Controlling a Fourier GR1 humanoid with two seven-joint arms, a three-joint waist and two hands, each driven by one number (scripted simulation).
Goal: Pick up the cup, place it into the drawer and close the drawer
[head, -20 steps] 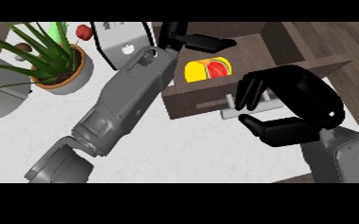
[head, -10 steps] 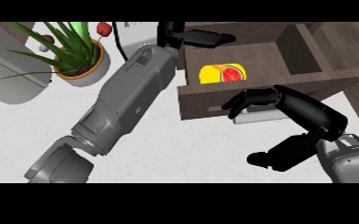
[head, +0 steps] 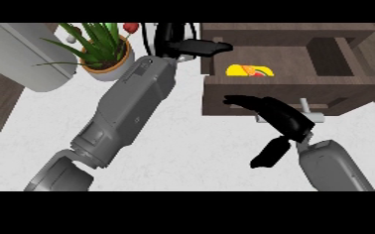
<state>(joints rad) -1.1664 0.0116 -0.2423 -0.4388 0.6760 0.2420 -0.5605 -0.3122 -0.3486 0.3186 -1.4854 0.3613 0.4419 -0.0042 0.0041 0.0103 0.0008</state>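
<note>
Cup (head: 250, 71): inside the open drawer (head: 278, 87) — beyond the right fingertips.
Right hand (head: 282, 119): fingers extended, holding nothing, laid against the drawer front by the handle (head: 311, 111).
Left hand (head: 192, 46): fingers straight, empty — beside the drawer's left edge.

A: Any legible text, labels, brands or numbers this frame?
B: None. The cup (head: 250, 71), at the front left inside the drawer (head: 278, 97), shows yellow and red colouring, no readable marks
</note>
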